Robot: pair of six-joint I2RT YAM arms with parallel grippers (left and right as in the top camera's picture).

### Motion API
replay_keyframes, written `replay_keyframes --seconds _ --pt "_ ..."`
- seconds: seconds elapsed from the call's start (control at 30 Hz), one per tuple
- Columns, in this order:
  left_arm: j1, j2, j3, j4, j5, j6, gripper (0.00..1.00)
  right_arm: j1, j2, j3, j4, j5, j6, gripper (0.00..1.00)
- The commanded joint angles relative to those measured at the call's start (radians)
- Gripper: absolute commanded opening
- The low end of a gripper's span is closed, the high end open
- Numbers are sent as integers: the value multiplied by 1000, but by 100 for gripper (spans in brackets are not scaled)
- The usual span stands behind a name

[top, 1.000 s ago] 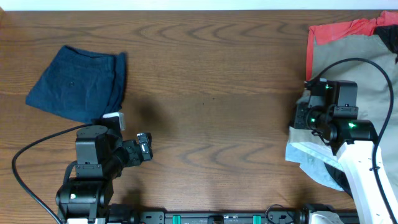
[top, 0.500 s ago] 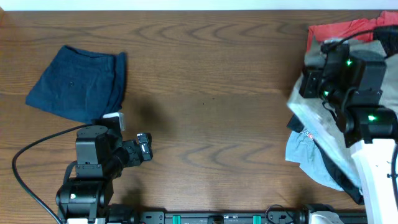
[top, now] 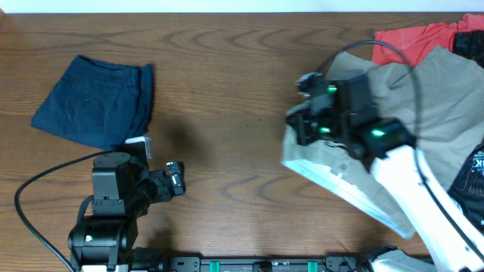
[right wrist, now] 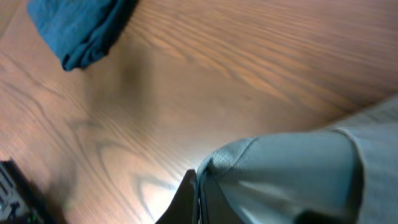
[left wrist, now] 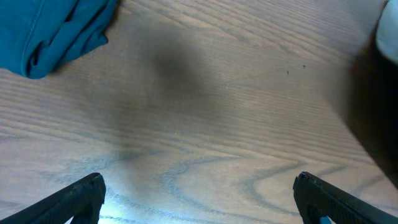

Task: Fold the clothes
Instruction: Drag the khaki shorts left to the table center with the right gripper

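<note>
The navy shorts (top: 94,102) are lying folded at the far left of the surface (top: 242,75). Near them, the left fingers (left wrist: 74,196) are hovering spread wide, holding nothing. Right of centre, the right fingers (right wrist: 183,202) are clamping on an edge of the khaki shorts (top: 446,113), which are sprawling rightward, the red tee (top: 408,38) showing behind them

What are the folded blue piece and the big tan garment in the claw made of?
Folded blue piece: probably woven cotton, matte, soft rounded folds. Tan garment: likely cotton too, matte, draping limply from the right claw, fine lines in its weave. Exact fibre cannot be told.
</note>
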Motion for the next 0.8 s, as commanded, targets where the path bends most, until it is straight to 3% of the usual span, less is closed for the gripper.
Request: replay_keyframes --seconds 0.0,0.23,0.27,0.3,0.33,0.37,0.4,0.6,0.77 --pt "2 0 19 5 13 -10 98 85 72 0 97 -44 67 1" --pt "2 0 19 31 13 -10 98 185 183 0 296 -10 115 2" --pt "2 0 19 39 13 -10 98 184 184 0 283 20 114 12" --pt "2 0 19 45 13 -10 98 180 184 0 262 52 115 28" --pt "2 0 19 50 13 -10 98 174 182 0 236 95 114 52" --pt "2 0 19 50 15 -15 98 163 178 0 194 156 114 87" --pt "2 0 19 50 17 -20 98 156 175 0 172 184 114 99" --pt "2 3 19 58 17 -219 98 37 134 0 -82 431 114 99" --pt "2 47 14 71 18 -311 98 -84 106 0 -248 506 111 99"
